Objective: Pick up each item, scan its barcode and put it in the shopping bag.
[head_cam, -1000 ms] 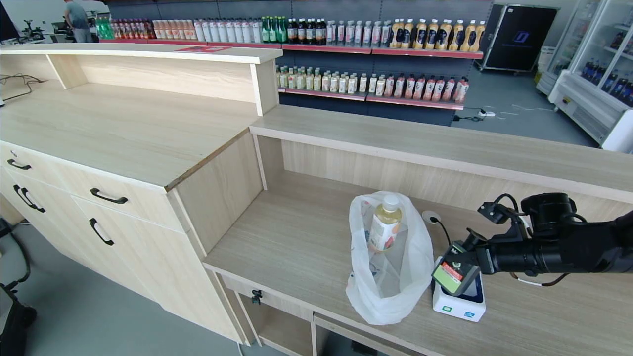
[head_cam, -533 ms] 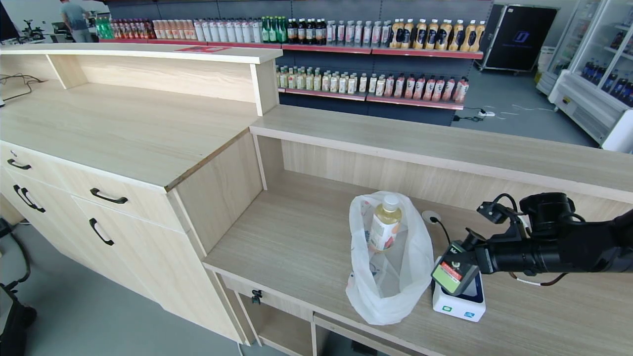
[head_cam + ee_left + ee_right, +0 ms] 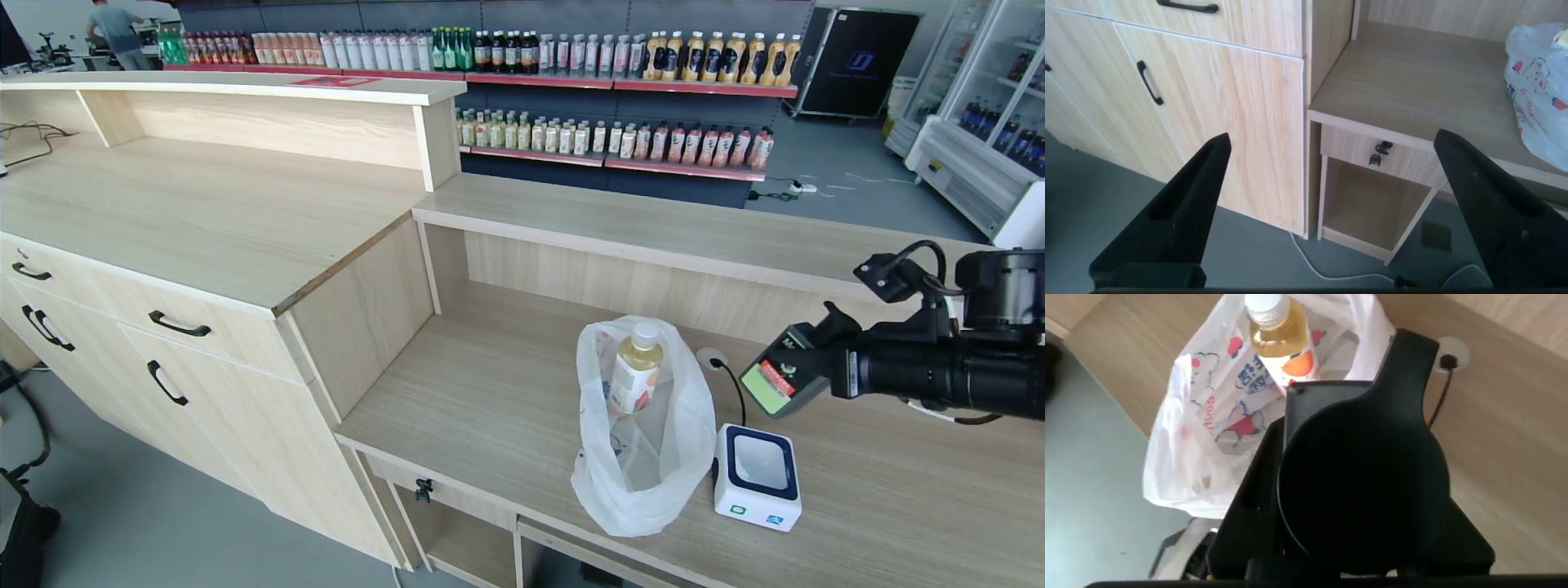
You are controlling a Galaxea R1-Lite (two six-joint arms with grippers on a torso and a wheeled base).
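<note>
A white plastic shopping bag [image 3: 645, 457] stands open on the lower counter, with a yellow drink bottle [image 3: 635, 371] upright inside. To its right sits the white barcode scanner [image 3: 758, 478] with a dark-rimmed window. My right gripper [image 3: 820, 371] is shut on a black container with a green and red label [image 3: 780, 382], held in the air above and behind the scanner. From the right wrist, the container [image 3: 1364, 482] hides the fingers, and the bag [image 3: 1200, 433] and bottle [image 3: 1278, 335] lie beyond it. My left gripper [image 3: 1333, 139] is open and holds nothing, high in front of the cabinet, over the floor.
A cable runs from a round grommet [image 3: 712, 358] in the counter to the scanner. A raised ledge [image 3: 694, 233] runs behind the lower counter, and a taller drawer cabinet [image 3: 204, 237] stands to its left. Bare counter [image 3: 914, 506] lies right of the scanner.
My right gripper has lifted the black container up and to the right, off the scanner window, which now shows in full. The bag and bottle have not moved.
</note>
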